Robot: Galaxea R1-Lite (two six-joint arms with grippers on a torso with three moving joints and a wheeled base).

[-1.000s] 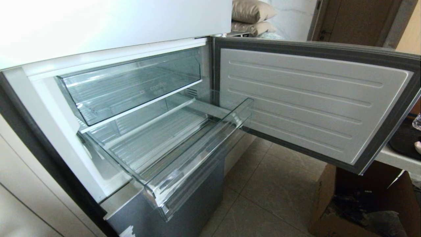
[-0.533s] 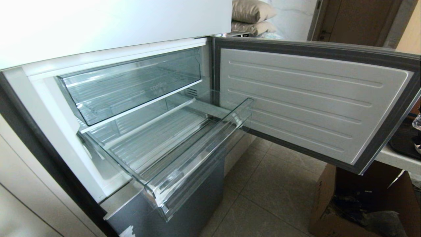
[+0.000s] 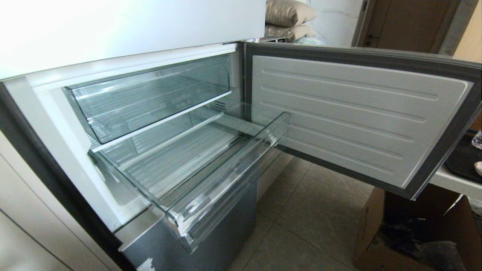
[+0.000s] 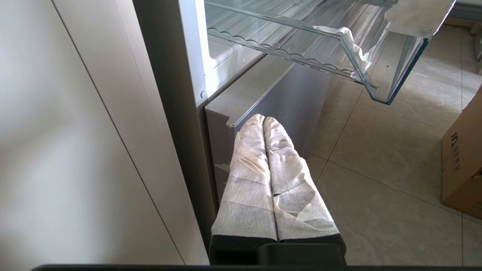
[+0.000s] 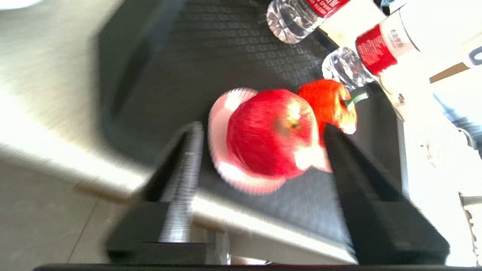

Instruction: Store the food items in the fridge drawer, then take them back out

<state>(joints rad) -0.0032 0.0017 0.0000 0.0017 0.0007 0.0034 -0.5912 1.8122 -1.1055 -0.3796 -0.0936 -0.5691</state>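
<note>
Clear plastic makes up the fridge drawer point(image 3: 211, 177), which stands pulled well out of the open fridge, its thick front lip hanging over the tiled floor point(image 3: 312, 222). Nothing lies on its ribbed bottom. White tape scraps point(image 4: 354, 47) cling to one front corner, seen from the left wrist. Above it sits a deeper clear drawer point(image 3: 150, 94) with faint lettering, pushed in. The fridge door point(image 3: 357, 113) is swung wide to the right, and a cardboard box point(image 3: 414, 229) stands on the floor below the door's far end.

The left gripper point(image 4: 264, 119) hangs low by the fridge's bottom left corner, its two tape-wrapped fingers pressed together with nothing between them.

The right gripper point(image 5: 260, 130) is out of the head view. Its own camera shows it over a black ribbed mat point(image 5: 226, 52) that lies on a pale counter, near the counter's front edge. A glossy red apple point(image 5: 271, 131) rests on a small white-and-pink dish point(image 5: 222, 124) between the two dark fingers. One finger touches the apple's side; the other stands apart from it, so the jaws straddle the fruit without clamping it. A smaller orange-red fruit point(image 5: 327, 99) with a green stem lies just behind the apple, touching it. Two clear water bottles point(image 5: 354, 60) with red labels stand at the mat's far edge.
</note>
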